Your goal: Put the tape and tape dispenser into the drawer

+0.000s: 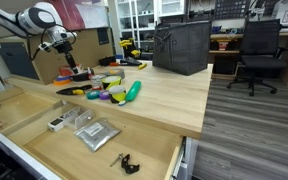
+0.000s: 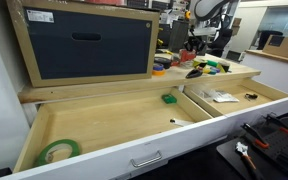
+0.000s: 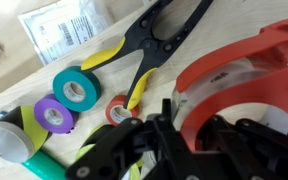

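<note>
At tape dispenser (image 3: 229, 62) (red): gripper (image 3: 174, 132)

A: What sits on the desk (image 1: 174, 100) itself?
B: A dark fabric bin (image 1: 181, 47), upright at the far corner, close to the side edge.
A: And the green thing?
B: A long green object (image 1: 133, 90), lying flat, nearer the front edge and well apart from the bin.
A: Any tools?
B: In the wrist view, a black clamp-like tool (image 3: 159, 45) with yellow-tipped handles lies flat on the wood.
A: The big box?
B: A cardboard box with a dark side (image 2: 89, 42) stands at the desk's end, with a white label (image 2: 39, 15) in its top corner.
A: Off the desk?
B: A black office chair (image 1: 256, 50) on the grey floor (image 1: 254, 120), beyond the bin's corner.
</note>
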